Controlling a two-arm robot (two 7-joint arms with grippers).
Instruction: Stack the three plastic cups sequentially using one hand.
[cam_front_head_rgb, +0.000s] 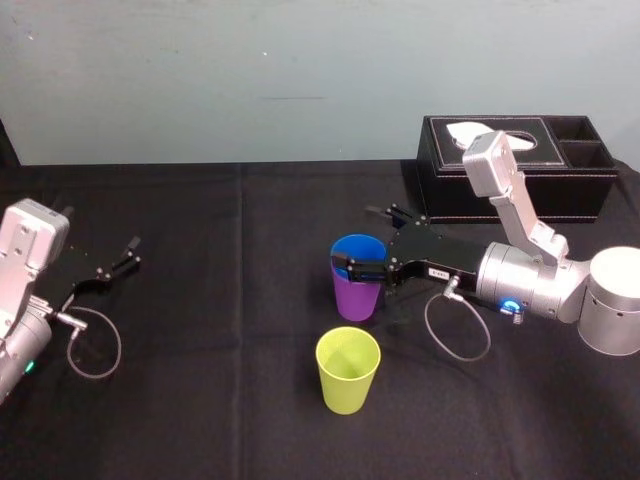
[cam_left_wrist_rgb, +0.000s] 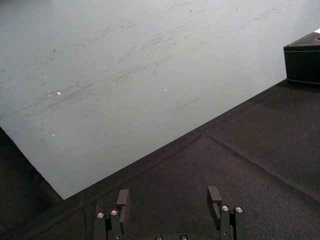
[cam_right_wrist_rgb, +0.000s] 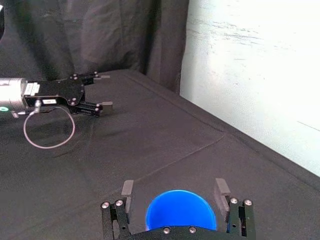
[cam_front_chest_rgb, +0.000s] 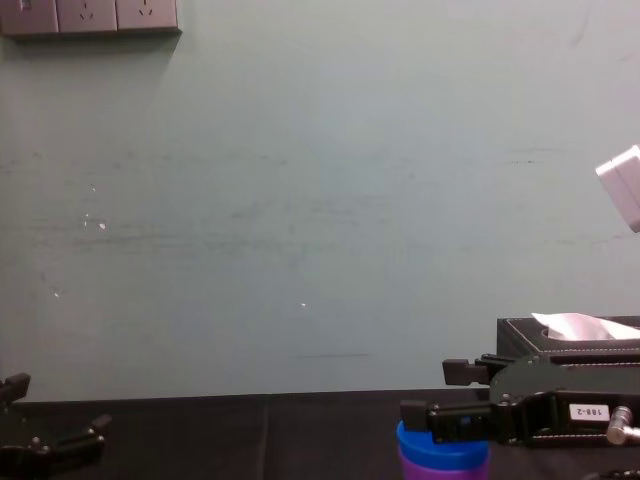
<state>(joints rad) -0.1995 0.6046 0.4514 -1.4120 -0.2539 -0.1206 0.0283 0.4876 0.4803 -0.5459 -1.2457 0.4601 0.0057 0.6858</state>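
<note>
Left of black rectangular tissue box, I'm hovering right gripper, spread, around blue plastic tumbler nesting in purple plastic tumbler; left gripper idling spread, far left.

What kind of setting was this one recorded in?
Probably an indoor robot test bench: a black-draped table against a bare pale wall, wall sockets above, a black curtain beside. The right gripper, open, straddles the blue cup nested in the purple cup; the left gripper sits parked.

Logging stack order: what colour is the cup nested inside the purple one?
Blue: the blue cup sits in the purple cup; best in head view.
</note>
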